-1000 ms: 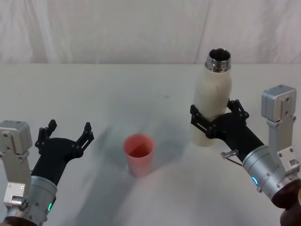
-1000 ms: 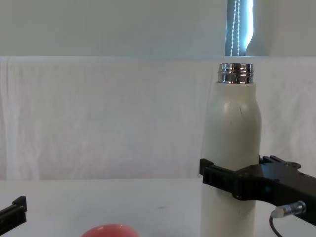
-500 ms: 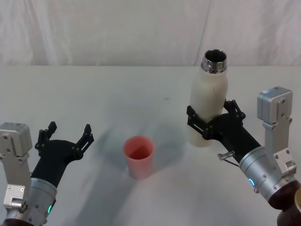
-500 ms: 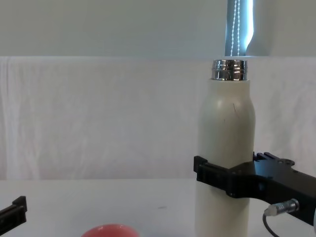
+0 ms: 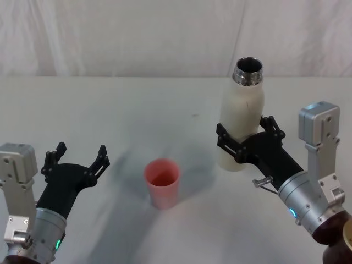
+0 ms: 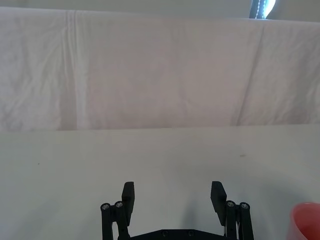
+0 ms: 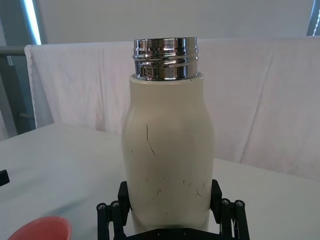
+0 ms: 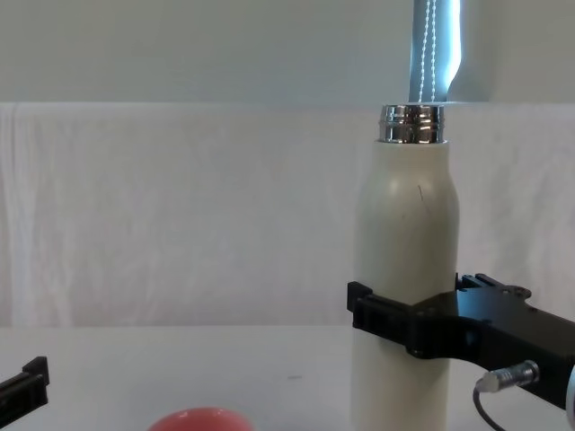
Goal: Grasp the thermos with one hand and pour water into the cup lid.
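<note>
Head view: thermos [image 5: 241, 118] upright at bench [image 5: 137, 110] right of centre, chrome neck open at top. Right gripper [image 5: 245, 142] around lower body of thermos, one jaw on each side, both pressed to the cream wall. Thermos body between the jaws, roughly a third of its height below them, shoulders and neck well above.

Right wrist view: thermos [image 7: 167, 155] centred between the jaws, each jaw touching its side; fine scratches on the front wall. Base of thermos hidden behind the gripper [image 7: 170, 207]; contact with bench cannot be told.

Chest view: right gripper [image 8: 404, 319] clamped across thermos [image 8: 406, 251] near its lower part, thermos vertical.

Cup lid [image 5: 162, 182] upright on bench, near centre, left of thermos and well apart from it, mouth up. Rim of cup lid [image 8: 198, 419] at lower edge of chest view.

Left gripper [image 5: 77, 159] low at left of bench, left of cup lid and apart from it, jaws spread wide, nothing between them. Left wrist view: jaws of left gripper [image 6: 173, 192] parallel with bare bench between; cup lid [image 6: 306, 220] off to one side.
</note>
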